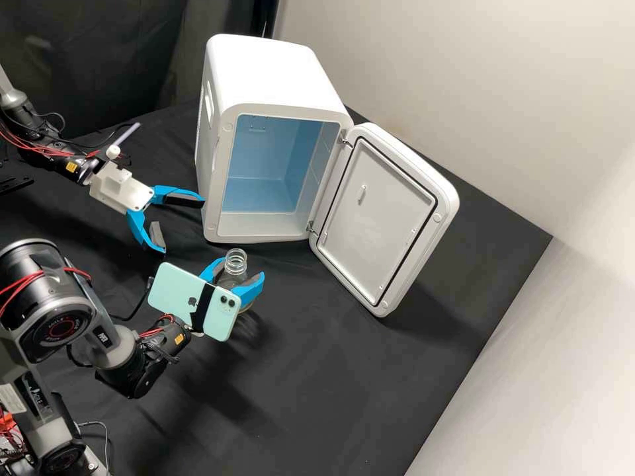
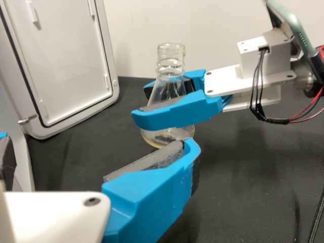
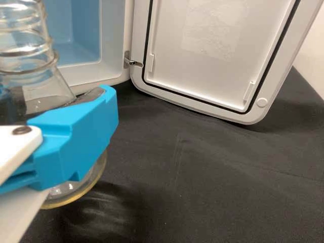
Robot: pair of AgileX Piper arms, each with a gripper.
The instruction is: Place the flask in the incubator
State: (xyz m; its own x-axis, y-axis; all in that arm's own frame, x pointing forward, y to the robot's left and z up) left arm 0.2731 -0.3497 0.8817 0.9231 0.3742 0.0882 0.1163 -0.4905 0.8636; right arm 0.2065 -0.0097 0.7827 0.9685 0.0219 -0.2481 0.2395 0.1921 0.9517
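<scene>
Clear glass flask [image 1: 235, 260] is pinched between the right claw's [image 1: 235, 277] blue fingers, low at the black worktop [image 1: 370, 370]. The white incubator [image 1: 271, 79], door [image 1: 380, 218] swung open, sits just past its tips. Left claw [image 1: 178, 221] is spread wide, holding nothing, just beside the right one.

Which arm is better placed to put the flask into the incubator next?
Right. The right gripper is shut on the flask, directly in front of the incubator, whose door stands open. The left gripper is open and empty, off to one side.
</scene>
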